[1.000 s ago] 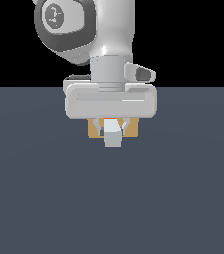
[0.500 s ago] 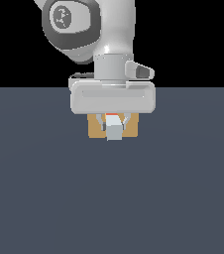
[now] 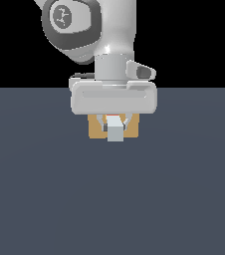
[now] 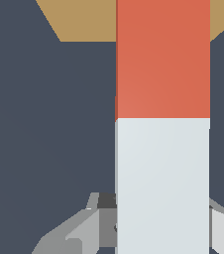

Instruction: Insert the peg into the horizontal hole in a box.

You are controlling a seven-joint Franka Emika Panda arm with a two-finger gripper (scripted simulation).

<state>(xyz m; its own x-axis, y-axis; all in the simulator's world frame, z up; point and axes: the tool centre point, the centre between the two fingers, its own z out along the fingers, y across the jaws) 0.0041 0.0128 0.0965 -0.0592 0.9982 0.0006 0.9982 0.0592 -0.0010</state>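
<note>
My gripper [image 3: 115, 125] is shut on the peg [image 3: 115, 131], held level just above the floor. In the exterior view only the peg's white end faces the camera, with a sliver of orange-red above it. The wrist view shows the peg [image 4: 162, 124] lengthwise, white near the fingers [image 4: 79, 230] and orange-red toward the box [image 4: 79, 20]. The tan box [image 3: 95, 127] stands right behind the gripper, largely covered by the hand. The peg's orange-red end reaches over the box's edge. The hole is hidden behind the peg and hand.
The dark grey floor [image 3: 45, 189] spreads around the box on all sides. The arm's white wrist and hand [image 3: 114, 97] hang over the box from above.
The hand with the peg has moved away from the camera toward the box. The white end looks slightly smaller and more of the orange-red part shows above it.
</note>
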